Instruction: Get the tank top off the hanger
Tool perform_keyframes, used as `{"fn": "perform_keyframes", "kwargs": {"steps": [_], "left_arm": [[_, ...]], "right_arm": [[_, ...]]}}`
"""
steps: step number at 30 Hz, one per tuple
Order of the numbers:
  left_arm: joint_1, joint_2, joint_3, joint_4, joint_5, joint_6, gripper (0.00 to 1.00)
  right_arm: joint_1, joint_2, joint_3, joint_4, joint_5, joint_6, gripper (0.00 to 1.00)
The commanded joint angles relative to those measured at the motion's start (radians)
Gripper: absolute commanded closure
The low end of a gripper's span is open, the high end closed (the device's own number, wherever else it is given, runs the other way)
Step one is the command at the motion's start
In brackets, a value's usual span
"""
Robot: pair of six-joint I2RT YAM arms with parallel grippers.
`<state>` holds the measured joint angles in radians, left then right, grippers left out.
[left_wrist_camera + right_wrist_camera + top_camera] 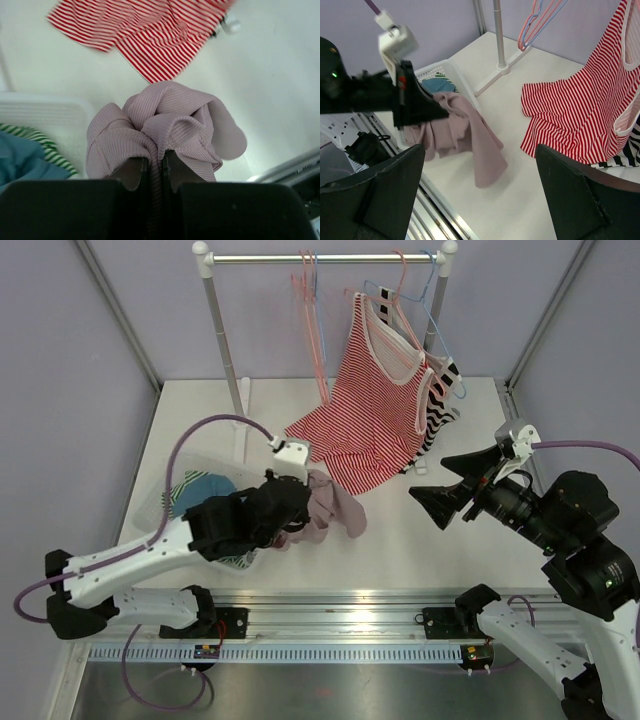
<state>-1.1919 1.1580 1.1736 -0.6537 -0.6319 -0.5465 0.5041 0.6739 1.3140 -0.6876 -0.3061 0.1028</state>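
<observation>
A red-and-white striped tank top (372, 400) hangs from a pink hanger (400, 280) on the rail, and its hem lies on the table (560, 125). My left gripper (300, 502) is shut on a mauve ribbed garment (165, 120), which is bunched round the fingers (132, 172) and hangs just right of the basket. In the right wrist view that garment (465, 130) hangs above the table. My right gripper (428, 478) stands open to the right of the striped hem, with nothing between its jaws (480, 150).
A black-and-white striped top (440, 400) hangs behind the red one. Empty hangers (312, 300) hang on the rail (325, 257). A clear basket (160, 495) at the left holds blue and green-striped clothes (25, 155). The rack's post (499, 35) stands by the basket.
</observation>
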Motion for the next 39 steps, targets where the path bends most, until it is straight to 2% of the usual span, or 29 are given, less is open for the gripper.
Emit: {"fn": "perform_keyframes", "kwargs": {"steps": [1, 6, 11, 12, 14, 15, 20, 21, 25, 29, 31, 35, 39], "left_arm": [[0.024, -0.084, 0.102, -0.181, -0.230, -0.038, 1.00], [0.104, -0.176, 0.185, -0.314, -0.302, -0.032, 1.00], [0.345, -0.253, 0.135, -0.339, -0.232, -0.023, 1.00], [0.432, -0.277, 0.115, -0.319, -0.177, -0.017, 1.00], [0.515, -0.296, 0.046, -0.290, -0.109, 0.005, 1.00], [0.594, -0.297, 0.029, -0.273, -0.039, 0.005, 1.00], [0.788, -0.230, -0.097, -0.210, 0.174, 0.003, 1.00], [0.840, -0.207, -0.145, -0.174, 0.275, 0.008, 1.00], [0.903, -0.065, -0.261, -0.051, 0.527, -0.006, 1.00], [0.914, 0.090, -0.376, 0.139, 0.716, -0.096, 1.00], [0.917, 0.127, -0.425, 0.181, 0.722, -0.130, 1.00], [0.928, 0.141, -0.466, 0.215, 0.647, -0.150, 0.99], [0.933, 0.054, -0.450, 0.163, 0.569, -0.159, 0.77]], "right_arm": [[0.005, -0.011, 0.010, 0.011, 0.015, 0.006, 0.01], [0.007, 0.000, 0.024, 0.019, 0.010, 0.005, 0.01], [0.005, 0.009, 0.019, 0.039, -0.008, 0.009, 0.00], [0.005, 0.012, 0.019, 0.045, -0.010, 0.008, 0.00], [0.005, 0.018, 0.018, 0.051, -0.014, 0.008, 0.01], [0.005, 0.019, 0.016, 0.062, -0.022, 0.008, 0.01], [0.005, 0.065, 0.022, 0.099, -0.009, 0.011, 0.01], [0.005, 0.079, 0.027, 0.103, 0.010, 0.017, 0.01], [0.005, 0.170, 0.041, 0.120, 0.137, 0.076, 0.01], [0.005, 0.200, 0.024, 0.177, 0.110, 0.101, 0.01], [0.005, 0.214, 0.021, 0.189, 0.093, 0.109, 0.01], [0.005, 0.225, 0.016, 0.185, 0.102, 0.104, 0.01], [0.007, 0.242, 0.033, 0.166, 0.177, 0.081, 0.01]]}}
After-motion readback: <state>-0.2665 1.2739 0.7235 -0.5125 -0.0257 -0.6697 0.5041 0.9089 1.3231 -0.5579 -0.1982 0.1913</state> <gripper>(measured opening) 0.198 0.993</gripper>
